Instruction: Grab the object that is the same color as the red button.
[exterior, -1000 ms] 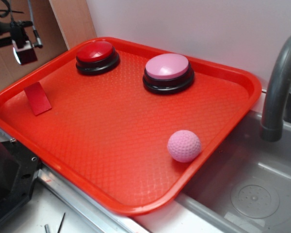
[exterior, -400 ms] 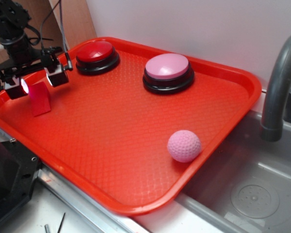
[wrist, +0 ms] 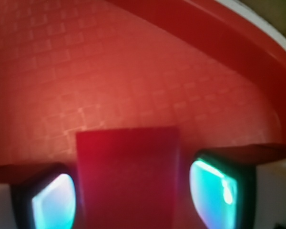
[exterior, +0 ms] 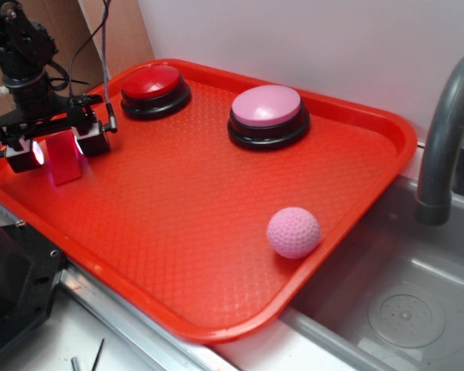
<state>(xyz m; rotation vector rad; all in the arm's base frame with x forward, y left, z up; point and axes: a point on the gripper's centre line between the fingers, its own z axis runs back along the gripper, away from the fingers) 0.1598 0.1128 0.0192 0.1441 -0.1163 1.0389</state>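
Exterior view: red tray [exterior: 356,116] beside grey sink [exterior: 417,309], fingers [exterior: 93,139] released around red block [exterior: 62,157]

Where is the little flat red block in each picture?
Exterior: the small flat red rectangular block stands at the left end of the red plastic tray, between the gripper fingers.
Wrist: bottom centre, between the two glowing pads.
Shared landmark: the tray's raised rim.

Wrist view is running blurry: the red block [wrist: 127,176] is getting cut off by the bottom edge, and contact with the pincer [wrist: 133,191] fingers [wrist: 219,188] is proving impossible to judge. Exterior, the faucet [exterior: 447,139] is running off frame.
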